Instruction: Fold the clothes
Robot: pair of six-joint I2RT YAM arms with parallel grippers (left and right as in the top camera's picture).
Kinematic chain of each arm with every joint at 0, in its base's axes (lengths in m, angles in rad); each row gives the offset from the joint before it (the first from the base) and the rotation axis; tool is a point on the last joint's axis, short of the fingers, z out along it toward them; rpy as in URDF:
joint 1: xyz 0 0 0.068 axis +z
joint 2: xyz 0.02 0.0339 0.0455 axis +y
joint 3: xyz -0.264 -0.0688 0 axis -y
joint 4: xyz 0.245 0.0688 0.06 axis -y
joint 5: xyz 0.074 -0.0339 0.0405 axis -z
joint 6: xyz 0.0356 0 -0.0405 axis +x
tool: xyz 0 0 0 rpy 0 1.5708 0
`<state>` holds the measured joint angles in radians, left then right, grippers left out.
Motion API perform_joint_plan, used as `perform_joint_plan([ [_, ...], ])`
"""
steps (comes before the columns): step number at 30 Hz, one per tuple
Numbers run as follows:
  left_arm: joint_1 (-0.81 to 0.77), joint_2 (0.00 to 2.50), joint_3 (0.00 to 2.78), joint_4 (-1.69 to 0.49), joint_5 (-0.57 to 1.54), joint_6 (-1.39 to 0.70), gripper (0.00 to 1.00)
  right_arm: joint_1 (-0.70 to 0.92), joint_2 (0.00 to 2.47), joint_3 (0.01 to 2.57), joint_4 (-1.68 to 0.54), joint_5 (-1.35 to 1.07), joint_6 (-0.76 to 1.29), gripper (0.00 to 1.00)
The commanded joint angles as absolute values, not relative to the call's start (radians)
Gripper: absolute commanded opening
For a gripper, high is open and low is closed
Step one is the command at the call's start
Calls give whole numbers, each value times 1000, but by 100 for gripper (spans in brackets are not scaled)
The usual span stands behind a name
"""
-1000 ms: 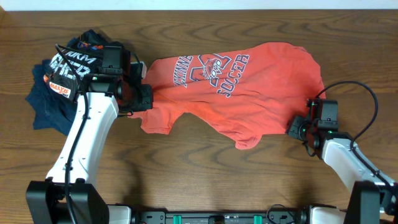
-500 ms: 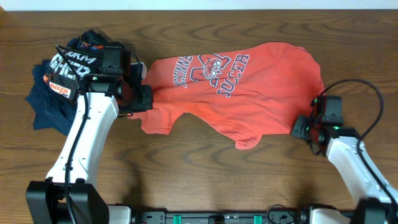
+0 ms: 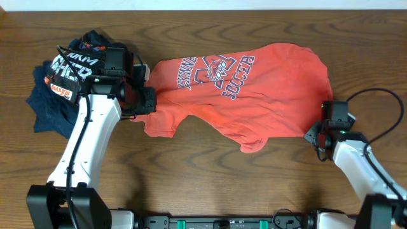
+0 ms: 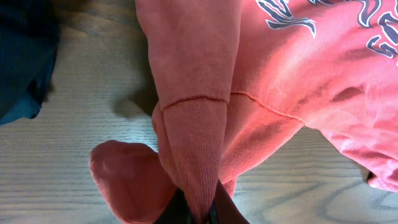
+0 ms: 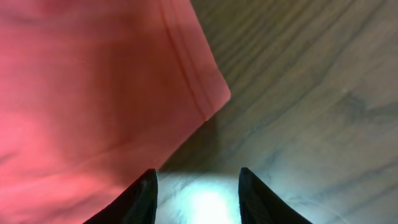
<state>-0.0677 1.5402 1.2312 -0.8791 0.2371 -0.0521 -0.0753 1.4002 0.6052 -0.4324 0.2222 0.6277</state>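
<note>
Your right gripper (image 3: pixel 316 134) has slid a little outward along the table (image 3: pixel 210 184) since the earlier overhead frame, away from the lower hem of the coral-red T-shirt (image 3: pixel 254 102), while your left arm sits where it was. On the right wrist view the two dark fingertips (image 5: pixel 140 198) stand apart with only bare wood and a bright glare between them. The shirt's hem corner (image 5: pixel 214 93) lies just ahead of them and to their left, and nothing is held. Your left gripper (image 4: pixel 199 213) is clamped on the shirt: its tips pinch a fold of ribbed band (image 4: pixel 196 143) that rises straight out from between them. A rounded lobe of red cloth lies on the wood just to the left of the tips. The shirt spreads flat and print-up across the table between your two grippers, its SOCCER print (image 3: pixel 236 77) lying ahead of the left gripper toward the middle, with one sleeve bunched beside that gripper. Behind the left gripper, on its outer side, a black garment (image 3: pixel 70 67) with white lettering is piled on a navy garment (image 3: pixel 48 108), apart from the red cloth.
</note>
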Motion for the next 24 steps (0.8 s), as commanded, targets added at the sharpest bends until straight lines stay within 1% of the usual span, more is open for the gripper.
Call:
perform_joint_plan([
  [1, -62, 1543, 1234, -883, 239, -57, 6, -85, 1450, 601, -384, 249, 669, 41],
  [6, -62, 1543, 1234, -883, 239, -57, 6, -85, 1530, 601, -289, 227, 670, 41],
  [9, -62, 1543, 1234, -882, 239, -57, 6, -85, 1571, 601, -234, 205, 669, 39],
  [10, -62, 1543, 1234, -882, 239, -57, 6, -85, 1579, 601, -226, 201, 669, 30],
  [12, -62, 1543, 1234, -883, 239, -57, 6, -85, 1584, 601, -225, 193, 669, 3],
  [13, -62, 1543, 1234, -882, 239, -57, 6, -85, 1582, 601, -225, 190, 668, 1],
  [16, -62, 1543, 1234, -883, 239, -57, 6, -85, 1547, 611, -249, 190, 611, 1],
  [20, -62, 1543, 1234, -886, 239, -57, 6, -96, 1409, 714, -489, 198, 550, 1],
  [24, -62, 1543, 1234, -886, 239, -57, 6, -111, 1298, 907, -709, 133, 368, 1],
])
